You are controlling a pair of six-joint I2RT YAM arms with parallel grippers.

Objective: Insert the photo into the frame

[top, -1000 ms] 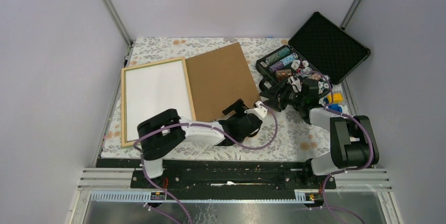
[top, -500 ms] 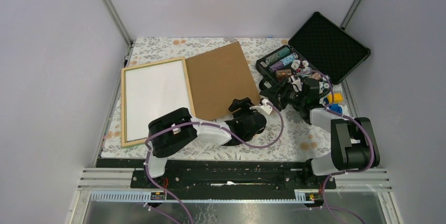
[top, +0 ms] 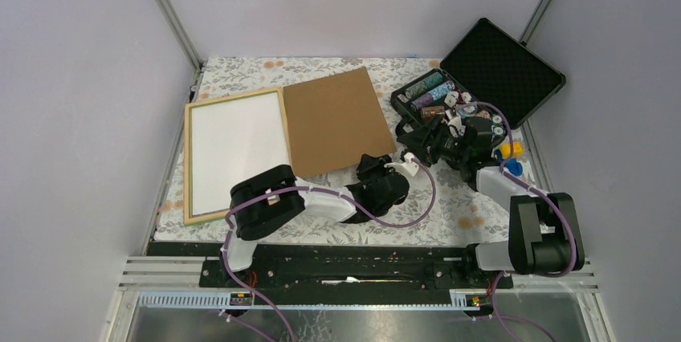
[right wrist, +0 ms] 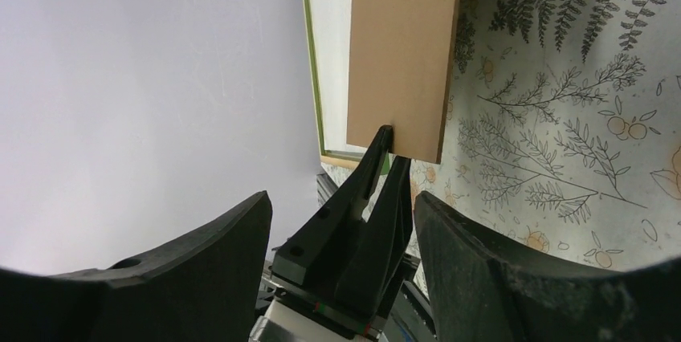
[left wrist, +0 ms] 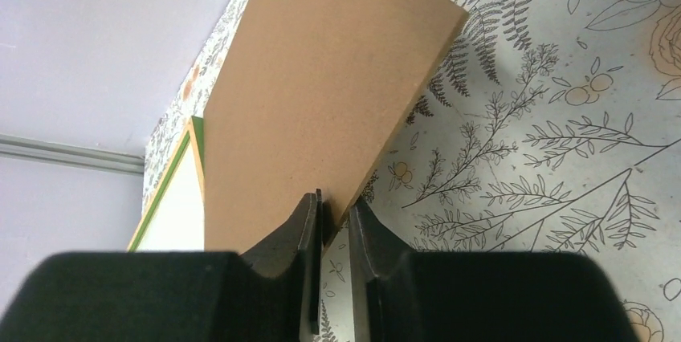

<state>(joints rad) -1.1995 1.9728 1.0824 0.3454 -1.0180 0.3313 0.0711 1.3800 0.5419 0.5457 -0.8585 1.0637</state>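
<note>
Photo (top: 237, 153) is lying white side up inside the frame (top: 190, 173), which is sitting face-down at the left of the tablecloth (top: 450, 205). From above, the print is looking seated already, w/ no corner riding over the wood rim.

Backing board (top: 333, 121) is lying just right of the frame. Its left edge is touching or overlapping the frame's right rail; can't tell which. Left gripper (left wrist: 333, 213) is pinching the board's near edge toward its right end, one finger over and one under, jaws almost together on the thin panel. Right gripper (top: 413, 148) is hanging just beside it, jaws spread, nothing btwn them.

Step in hand, as I'm reading it: lifting the board to lay it over the photo.

- Grip is shallow and off-centre, so the panel will probably be drooping or pivoting. Lift low and slow.
- Right gripper is well placed to be steadying the same edge.
- Carry the board's leading edge above the rail, so it isn't scraping across and shoving the print.
- Set the left edge into the recess first, then lower flat.
</note>
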